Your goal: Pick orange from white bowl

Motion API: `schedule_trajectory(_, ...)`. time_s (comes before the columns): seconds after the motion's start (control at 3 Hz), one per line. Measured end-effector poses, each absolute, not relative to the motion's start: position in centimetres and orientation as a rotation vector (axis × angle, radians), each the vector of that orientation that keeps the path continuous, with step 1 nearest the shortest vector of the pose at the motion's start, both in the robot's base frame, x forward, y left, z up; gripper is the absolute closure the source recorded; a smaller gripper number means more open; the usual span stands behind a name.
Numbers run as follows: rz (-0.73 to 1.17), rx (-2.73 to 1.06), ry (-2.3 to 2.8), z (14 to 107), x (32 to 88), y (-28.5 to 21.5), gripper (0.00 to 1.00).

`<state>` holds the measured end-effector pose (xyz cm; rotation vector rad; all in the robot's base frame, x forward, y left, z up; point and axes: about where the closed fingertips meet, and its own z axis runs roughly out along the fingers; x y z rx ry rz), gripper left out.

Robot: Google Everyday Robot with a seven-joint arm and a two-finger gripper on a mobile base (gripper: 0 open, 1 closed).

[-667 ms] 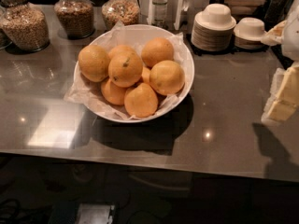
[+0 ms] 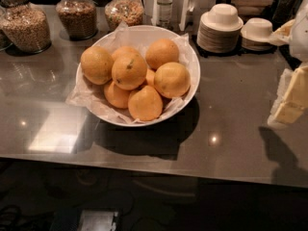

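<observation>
Three glass jars (image 2: 26, 25) of grain stand along the back left of the grey counter (image 2: 231, 109). The white bowl (image 2: 192, 66) sits centre-left, lined with crinkled paper (image 2: 79, 97) and piled with oranges. The orange (image 2: 129, 70) with the dark streak is on top of the pile, left of middle, touching its neighbours (streak faces the camera). A clear bottle (image 2: 164, 4) stands behind the bowl. Further right are two stacks of plates (image 2: 216, 37), each topped with small bowls (image 2: 222, 14). The gripper (image 2: 288, 105) is at the far right edge, over the counter, well apart from the bowl. Open or closed: open.
</observation>
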<state>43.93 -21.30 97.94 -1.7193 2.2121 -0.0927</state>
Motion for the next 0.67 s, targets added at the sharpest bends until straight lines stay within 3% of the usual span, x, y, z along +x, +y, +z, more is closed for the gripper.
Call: schedule_trajectory(0.67,0.065,-1.895,1.955,98.3,44.9,-13.5,0.00)
